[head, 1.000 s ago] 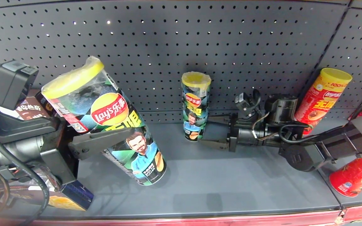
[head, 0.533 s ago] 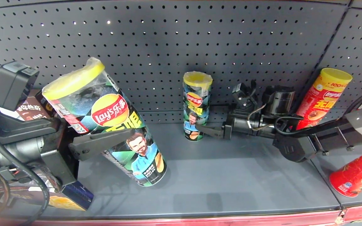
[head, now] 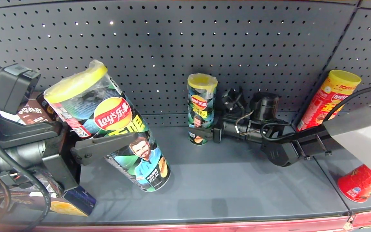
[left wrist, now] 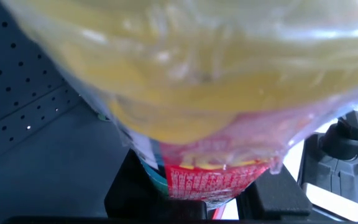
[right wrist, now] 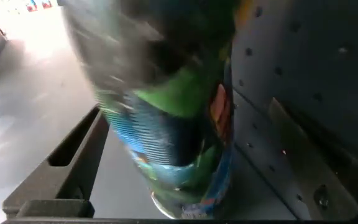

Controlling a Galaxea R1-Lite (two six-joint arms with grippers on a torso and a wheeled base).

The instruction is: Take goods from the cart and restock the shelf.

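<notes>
Far L: brown box behind the L arm, blue/yellow box under it at the front edge of the shelf. L gripper is clamped on the big chip can w/ yellow lid, one finger across its front at mid-body. The can is tilted, lid toward upper L, base low over the shelf's front-L part; can't tell if the base touches. Centre, at the back: small chip can, same green/blue print, upright on the shelf, just in front of the pegboard. R gripper sits low, its arm extending from the R, jaws apart & straddling the small can's lower part. R wrist view shows a gap betw. can and one finger, so not squeezed. R of that: red can w/ yellow lid, standing by the pegboard. Far R, next shelf bay: 2nd red can, base toward camera, partly hidden by the R arm.
</notes>
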